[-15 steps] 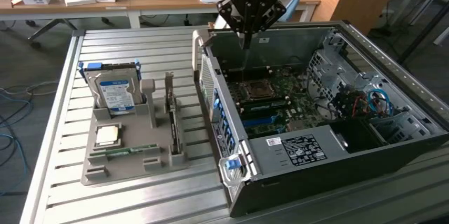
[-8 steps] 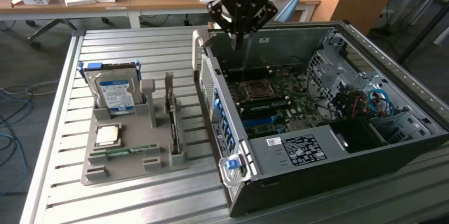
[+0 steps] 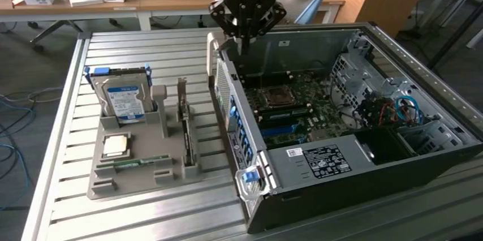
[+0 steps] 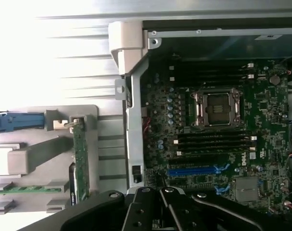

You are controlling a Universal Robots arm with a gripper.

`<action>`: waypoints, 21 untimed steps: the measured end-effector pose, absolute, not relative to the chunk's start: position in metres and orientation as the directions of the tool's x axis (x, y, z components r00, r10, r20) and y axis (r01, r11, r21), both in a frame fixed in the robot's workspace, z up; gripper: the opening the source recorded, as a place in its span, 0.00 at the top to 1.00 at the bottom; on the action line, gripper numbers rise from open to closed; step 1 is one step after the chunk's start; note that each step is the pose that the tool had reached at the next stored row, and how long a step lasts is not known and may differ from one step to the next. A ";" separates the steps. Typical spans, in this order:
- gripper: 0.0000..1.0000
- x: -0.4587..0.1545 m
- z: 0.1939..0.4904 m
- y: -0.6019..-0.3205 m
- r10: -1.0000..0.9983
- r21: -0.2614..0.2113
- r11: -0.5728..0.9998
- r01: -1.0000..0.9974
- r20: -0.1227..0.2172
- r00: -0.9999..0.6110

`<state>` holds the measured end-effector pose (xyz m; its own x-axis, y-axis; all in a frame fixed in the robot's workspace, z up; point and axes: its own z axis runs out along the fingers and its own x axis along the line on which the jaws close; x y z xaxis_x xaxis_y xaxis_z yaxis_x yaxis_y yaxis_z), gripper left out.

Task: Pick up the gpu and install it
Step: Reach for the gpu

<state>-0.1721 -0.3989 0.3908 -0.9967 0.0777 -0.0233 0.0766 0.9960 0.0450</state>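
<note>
Now, in the exterior view, your gripper [image 3: 243, 40] hangs over the far rear corner of the open computer case [image 3: 317, 196]. Its fingers are pressed together and carry nothing, and the tips sit just above the case's rear wall. The gpu [image 3: 183, 117] stands on edge in the grey holder [image 3: 132, 181] at the exterior view's left, well apart from the gripper. It is beside the hard drive [image 3: 124, 98], which has a blue-and-white label. You can see a white sticker [image 3: 323, 160] inside the case, but its print is too small to read. The pale lettering on the gripper's body is just as hard to make out. A strip of bare slatted table [image 3: 151, 48] separates holder and case, and the motherboard [image 3: 302, 105] lies uncovered with free air above it.

In the wrist view, your gripper [image 4: 160, 195] shows its fingers shut tip to tip and empty, over the case's rear wall. The gpu [image 4: 80, 159] appears edge-on, upright in the holder [image 4: 49, 144], with the memory stick [image 4: 20, 189] standing on its long edge near it. Across the wall you see the CPU socket [image 4: 217, 108] and a blue expansion slot [image 4: 194, 170]. The board's smaller printing is too fine to read.
</note>
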 end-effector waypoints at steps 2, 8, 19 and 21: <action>0.89 -0.177 0.390 -0.399 0.078 0.045 0.996 0.077 -0.023 -0.997; 0.89 -0.191 0.390 -0.399 0.080 0.045 0.996 0.078 -0.023 -0.997; 0.89 -0.210 0.387 -0.399 0.080 0.045 0.996 0.079 -0.023 -0.996; 0.89 -0.212 0.387 -0.399 0.080 0.044 0.996 0.079 -0.023 -0.996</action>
<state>-0.2122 -0.3988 0.3866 -0.9965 0.0803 -0.0233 0.0792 0.9959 0.0444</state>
